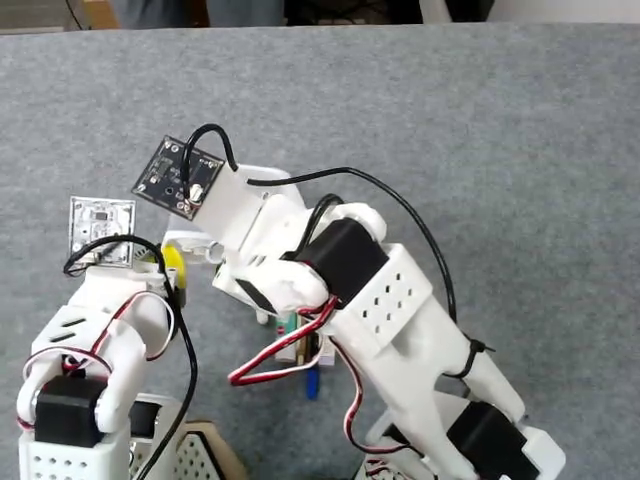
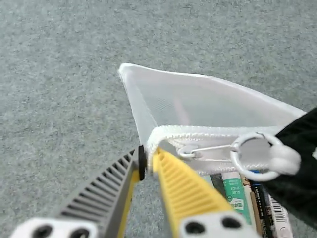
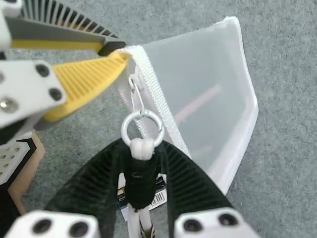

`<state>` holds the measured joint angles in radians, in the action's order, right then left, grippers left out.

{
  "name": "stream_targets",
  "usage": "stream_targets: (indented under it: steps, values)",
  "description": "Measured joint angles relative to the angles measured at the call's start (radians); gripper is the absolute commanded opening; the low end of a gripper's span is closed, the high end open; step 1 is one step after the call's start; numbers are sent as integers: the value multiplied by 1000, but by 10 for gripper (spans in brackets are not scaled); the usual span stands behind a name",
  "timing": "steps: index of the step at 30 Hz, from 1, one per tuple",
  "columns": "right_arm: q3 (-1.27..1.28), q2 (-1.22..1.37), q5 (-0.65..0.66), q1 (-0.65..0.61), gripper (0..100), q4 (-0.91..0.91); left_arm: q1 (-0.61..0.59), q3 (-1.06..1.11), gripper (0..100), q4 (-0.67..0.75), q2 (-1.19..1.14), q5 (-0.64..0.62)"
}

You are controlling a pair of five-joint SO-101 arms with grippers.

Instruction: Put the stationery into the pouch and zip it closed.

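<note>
Fingers (image 2: 183, 191) of the left gripper (image 2: 148, 158) are pinched almost shut on the corner of the pouch (image 3: 208, 84), right at the end of its zipper (image 3: 154, 94). Right gripper (image 3: 141, 151) has its black fingers closed on the white pull tab (image 3: 141, 147) hanging from the zipper's ring (image 3: 124, 130). Pouch lies on the grey table (image 1: 520, 120) between the two arms, see-through, with pens and other stationery (image 2: 233, 191) outside it. So loading is still to come and the unzipping step is in hand. Slider sits close to the held corner; can't tell how much of the zipper is closed. Next move, as I judge it: right gripper draws the tab along the zipper line, away from the left gripper. The left has to hold the corner firm so the fabric is taut and doesn't bunch.
</note>
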<state>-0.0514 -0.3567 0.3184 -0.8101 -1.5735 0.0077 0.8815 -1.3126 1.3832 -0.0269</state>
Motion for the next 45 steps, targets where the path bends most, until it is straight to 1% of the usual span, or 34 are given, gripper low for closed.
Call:
stream_targets:
  steps: [9, 17, 27, 37, 45]
  values:
    - [0, 0, 0, 6, 13, -9, 3, 2, 28, 0, 0, 0]
    - [-2, 0, 0, 109, 12, -32, 3, 2, 28, 0, -2, 0]
    - [-8, 0, 0, 143, 12, -83, 3, 2, 28, 0, -2, 0]
    - [-8, -2, 0, 269, 12, -98, 3, 2, 28, 0, -2, -2]
    - [-8, -2, 0, 307, 12, -98, 3, 2, 28, 0, -2, -3]
